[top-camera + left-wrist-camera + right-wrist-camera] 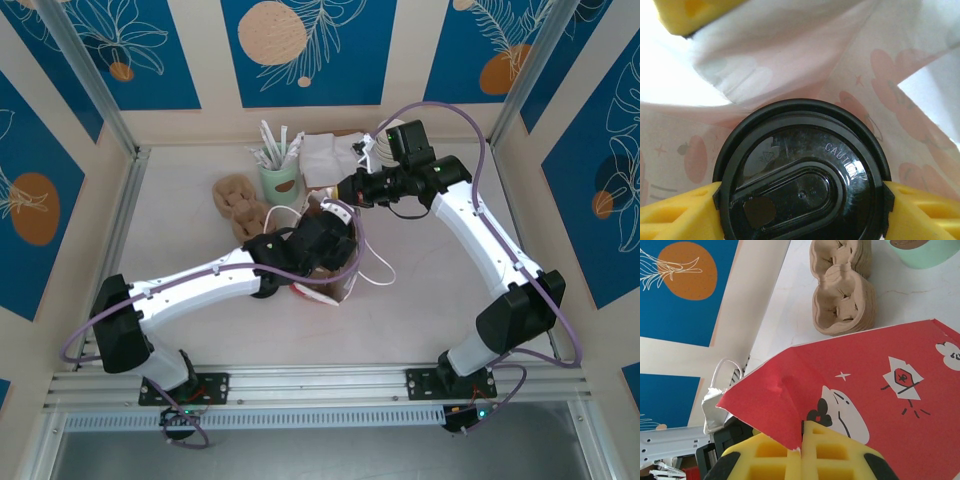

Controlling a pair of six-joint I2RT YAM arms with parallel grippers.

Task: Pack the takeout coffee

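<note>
Left end effector clasps black-lidded takeout coffee.

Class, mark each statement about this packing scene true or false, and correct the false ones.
1. The left gripper clasps the takeout coffee from both sides. True.
2. The right gripper is open and holds nothing. False: it is pinched shut on the red bag's edge.
3. The coffee's black lid bears the word CAUTION. True.
4. The pulp cup carriers lie inside the bag. False: they sit on the table, near the mint-green cup.
</note>
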